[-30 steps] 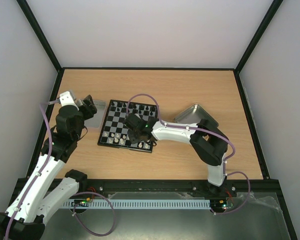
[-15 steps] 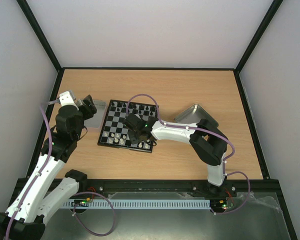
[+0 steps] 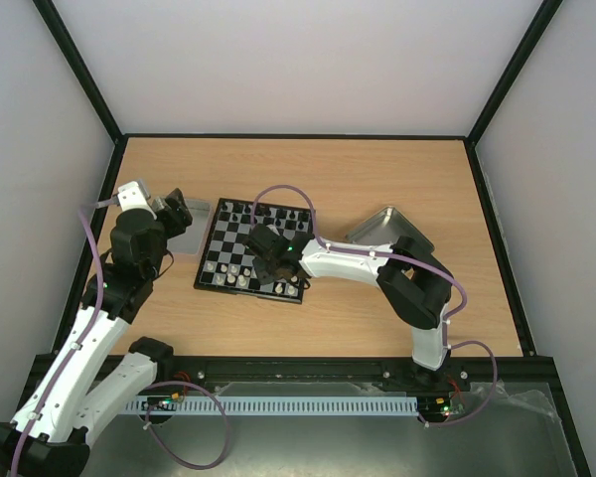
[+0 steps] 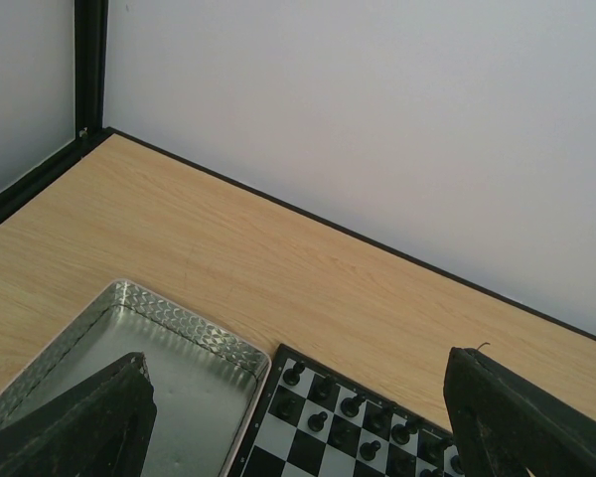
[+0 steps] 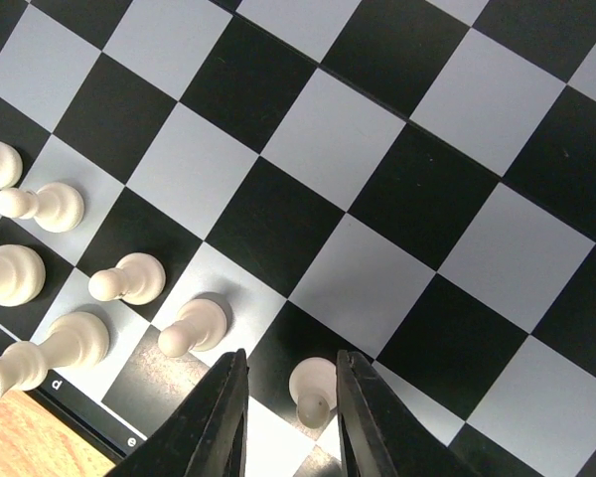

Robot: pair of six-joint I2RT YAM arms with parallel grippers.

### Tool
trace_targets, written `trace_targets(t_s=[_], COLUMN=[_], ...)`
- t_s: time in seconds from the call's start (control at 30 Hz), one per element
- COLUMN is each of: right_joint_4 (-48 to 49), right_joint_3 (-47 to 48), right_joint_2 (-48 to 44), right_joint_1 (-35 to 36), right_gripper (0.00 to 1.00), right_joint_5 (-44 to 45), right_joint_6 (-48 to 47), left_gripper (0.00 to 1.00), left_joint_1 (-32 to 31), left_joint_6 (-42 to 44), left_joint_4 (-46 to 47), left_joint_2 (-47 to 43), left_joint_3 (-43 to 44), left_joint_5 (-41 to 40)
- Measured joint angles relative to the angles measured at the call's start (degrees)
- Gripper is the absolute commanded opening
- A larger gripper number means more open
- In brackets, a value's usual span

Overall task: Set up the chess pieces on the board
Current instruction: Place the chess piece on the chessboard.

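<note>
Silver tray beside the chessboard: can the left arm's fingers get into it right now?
Probably yes. The left fingers hang wide open right by the tray, and nothing seems to lie in between.

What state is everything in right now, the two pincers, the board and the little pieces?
Left pincer: open, holding nothing, by the tray.
Right pincer: open, straddling a white pawn.
White pawn: upright on the board.
Other white pieces: upright near the board's edge.
Black pieces: upright.
Tray: lying flat beside the board.
</note>
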Motion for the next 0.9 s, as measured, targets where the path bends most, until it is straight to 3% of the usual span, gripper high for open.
trace_targets(t_s=[0.33, 0.67, 0.9], right_joint_4=[0.0, 0.3, 0.2], right_joint_3=[0.0, 0.0, 0.0], right_joint_2=[0.7, 1.9, 1.9], right_joint_1=[0.0, 0.0, 0.1], right_gripper=[0.16, 0.19, 0.16], right_joint_5=[-1.4, -1.9, 0.5], right_joint_6=[0.5, 0.8, 1.1], left_gripper=[0.81, 0.81, 0.81], left_joint_1=[0.0, 0.0, 0.0], left_joint_6=[0.0, 0.0, 0.0], left_joint_4=[0.0, 0.0, 0.0], left_joint_2=[0.0, 0.0, 0.0], left_joint_3=[0.0, 0.0, 0.0], left_joint_5=[0.0, 0.0, 0.0])
